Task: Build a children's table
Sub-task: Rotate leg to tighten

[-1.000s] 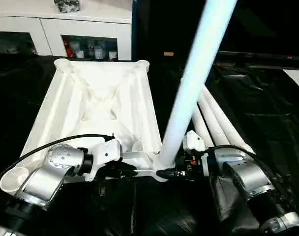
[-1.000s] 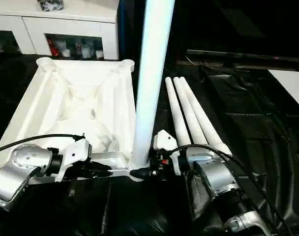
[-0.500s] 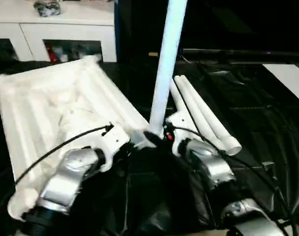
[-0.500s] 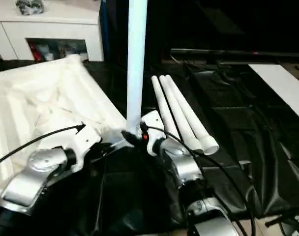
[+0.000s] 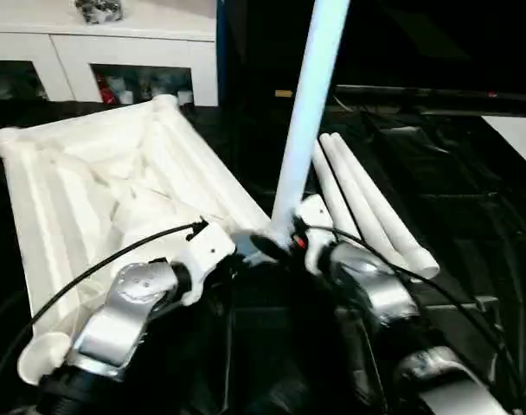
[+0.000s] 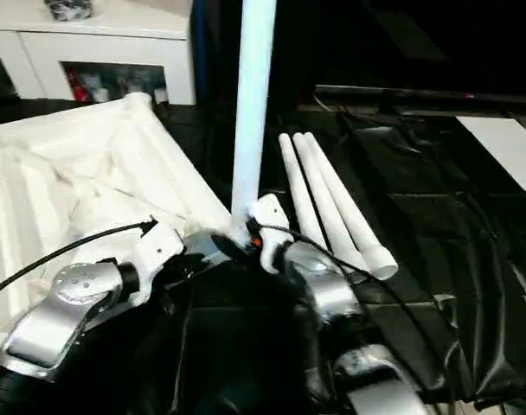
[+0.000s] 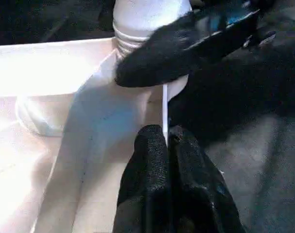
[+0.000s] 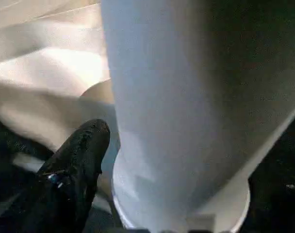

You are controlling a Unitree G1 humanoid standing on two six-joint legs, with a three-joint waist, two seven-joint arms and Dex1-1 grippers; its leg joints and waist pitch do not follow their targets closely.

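Note:
The white table top (image 5: 90,181) lies upside down at the left, ribbed underside up. One white leg (image 5: 306,112) stands upright in the near right corner socket. My left gripper (image 5: 246,246) is shut on the thin rim (image 7: 164,104) of the top beside that socket. My right gripper (image 5: 279,245) is shut on the base of the upright leg (image 8: 186,97); one black finger (image 8: 79,160) presses its side and the other is hidden behind it. Three more legs (image 5: 367,203) lie side by side to the right.
Black sheeting (image 5: 471,199) drapes the work surface. A white cabinet (image 5: 116,43) with glass doors stands behind the table top. A white panel (image 5: 518,134) sits at the far right edge. My silver forearms fill the foreground.
The table top has turned, its far end swinging left, with the upright leg still in its corner. The head camera has also shifted. Both grippers kept their holds.

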